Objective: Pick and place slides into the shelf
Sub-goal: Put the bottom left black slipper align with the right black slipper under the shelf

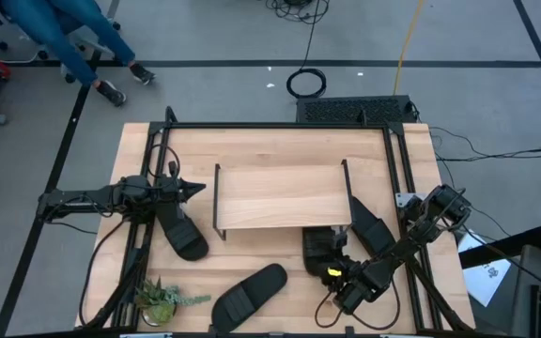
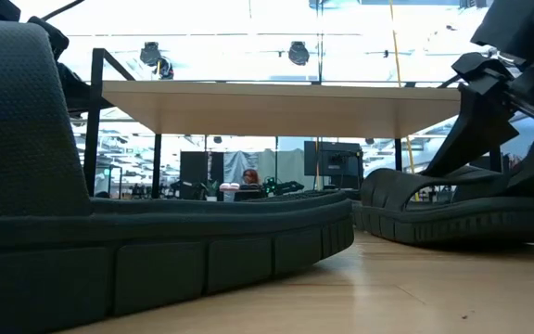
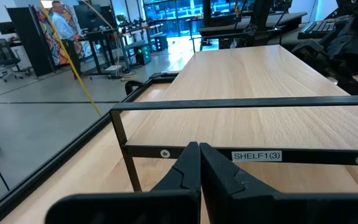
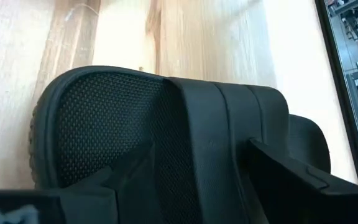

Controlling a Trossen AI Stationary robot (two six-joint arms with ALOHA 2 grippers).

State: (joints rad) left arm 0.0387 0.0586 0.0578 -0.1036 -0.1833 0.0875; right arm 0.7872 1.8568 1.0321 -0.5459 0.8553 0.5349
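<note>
From above, the right gripper point(image 1: 332, 266) sits over a slide point(image 1: 319, 247) tucked under the shelf point(image 1: 280, 195) front edge. Its wrist view shows fingers spread astride that slide's point(image 4: 166, 143) strap, apparently released. The left gripper point(image 3: 199, 163), clenched empty, faces the shelf's point(image 3: 241, 102) end rail.

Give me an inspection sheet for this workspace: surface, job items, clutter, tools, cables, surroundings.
Surface: wooden table, black frame.
Job's things: shelf mid-table; four slides: one by the left tool, one at the front edge, one partly under the shelf's front, one beside its right end.
Clutter: small plant, front left corner.
Grippers: left tool shut, at the shelf's left end; right tool open over the slide under the shelf.
Cables: coil and yellow line on the floor.
Surroundings: person's legs, top left.
</note>
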